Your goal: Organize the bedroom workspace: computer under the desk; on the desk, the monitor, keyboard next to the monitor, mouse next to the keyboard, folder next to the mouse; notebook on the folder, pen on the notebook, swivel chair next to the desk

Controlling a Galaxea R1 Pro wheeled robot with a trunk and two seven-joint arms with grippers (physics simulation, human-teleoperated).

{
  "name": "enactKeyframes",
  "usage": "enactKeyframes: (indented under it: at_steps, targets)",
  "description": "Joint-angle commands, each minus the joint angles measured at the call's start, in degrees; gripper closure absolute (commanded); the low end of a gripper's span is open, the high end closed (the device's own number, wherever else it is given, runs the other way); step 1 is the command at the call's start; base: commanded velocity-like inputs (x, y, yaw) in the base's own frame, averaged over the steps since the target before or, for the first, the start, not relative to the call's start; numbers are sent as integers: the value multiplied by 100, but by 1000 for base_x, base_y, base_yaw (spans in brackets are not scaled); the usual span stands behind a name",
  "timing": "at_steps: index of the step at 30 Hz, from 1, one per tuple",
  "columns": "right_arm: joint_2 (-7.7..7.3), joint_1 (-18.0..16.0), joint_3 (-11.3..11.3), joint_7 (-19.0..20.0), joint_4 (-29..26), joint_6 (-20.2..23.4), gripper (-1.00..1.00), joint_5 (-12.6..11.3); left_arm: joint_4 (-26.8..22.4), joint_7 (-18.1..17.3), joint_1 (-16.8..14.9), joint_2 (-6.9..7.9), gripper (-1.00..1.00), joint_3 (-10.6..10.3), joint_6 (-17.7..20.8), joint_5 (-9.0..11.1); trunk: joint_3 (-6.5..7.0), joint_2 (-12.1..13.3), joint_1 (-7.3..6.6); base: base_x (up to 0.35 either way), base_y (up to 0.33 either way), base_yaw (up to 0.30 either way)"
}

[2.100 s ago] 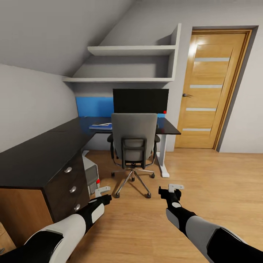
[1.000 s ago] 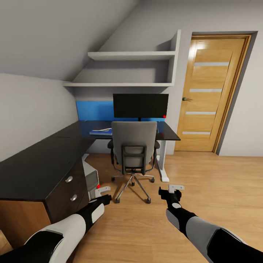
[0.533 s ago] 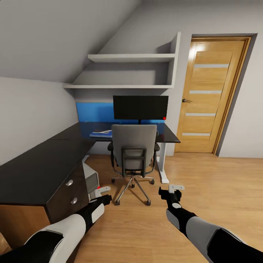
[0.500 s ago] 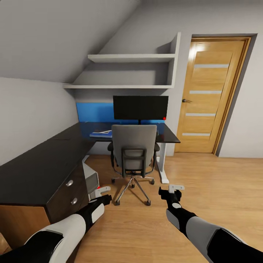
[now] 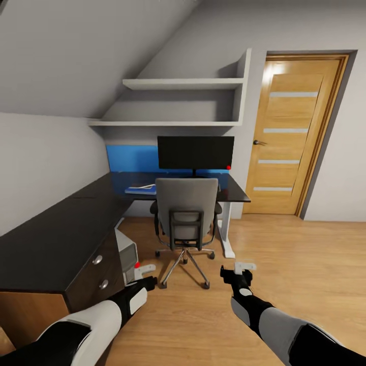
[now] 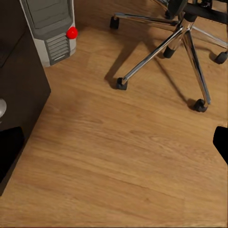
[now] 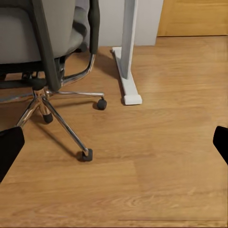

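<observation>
The black monitor (image 5: 195, 152) stands at the back of the black L-shaped desk (image 5: 61, 229). The grey swivel chair (image 5: 186, 208) is pushed up to the desk in front of the monitor, its star base (image 6: 180, 42) on the floor. A blue folder (image 5: 141, 189) lies on the desk top left of the chair. The silver computer (image 5: 128, 252) stands under the desk beside the drawer unit. The keyboard, mouse, notebook and pen are hidden or too small to tell. My left gripper (image 5: 144, 272) and right gripper (image 5: 243, 269) hang open and hold nothing, low over the floor short of the chair.
A wooden door (image 5: 292, 137) is shut in the right wall. White shelves (image 5: 178, 101) hang above the desk under a sloped ceiling. The desk's white leg (image 7: 127, 57) stands right of the chair. Wooden floor (image 5: 295, 254) stretches to the right.
The whole picture has shifted: the camera has risen, so the desk, chair and door sit a little lower in view. Both arms keep their pose, grippers open.
</observation>
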Motion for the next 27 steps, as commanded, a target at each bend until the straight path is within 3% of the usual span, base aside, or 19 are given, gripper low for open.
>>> enactKeyframes:
  at_steps: [1,6,7,12,20,21,27]
  targets:
    - [21,63,53,-25,0,-13,-100,-37,40,18,-3,-4,-100,-51,-8,49,13,38,-23,0,0,0]
    - [98,548,51,-25,0,-52,-100,26,136,5,0,-30,-100,-48,-17,51,103,239,-133,0,0,0]
    - [108,744,50,-25,1,-128,-100,97,153,2,5,-51,-100,-46,-19,52,121,279,-155,0,0,0]
    - [120,1099,52,-31,42,-434,-100,328,173,-1,175,-96,-100,-44,-28,53,210,480,-265,0,0,0]
    - [157,1532,68,-33,377,-783,-100,643,181,10,839,-86,-100,-43,-307,54,354,800,-441,0,0,0]
    - [157,1609,68,-33,426,-864,-100,679,182,15,1044,-55,-100,-43,-496,54,372,841,-463,0,0,0]
    - [158,1848,71,-27,489,-1021,-100,732,182,0,1595,189,-100,-43,-1034,54,480,1081,-594,0,0,0]
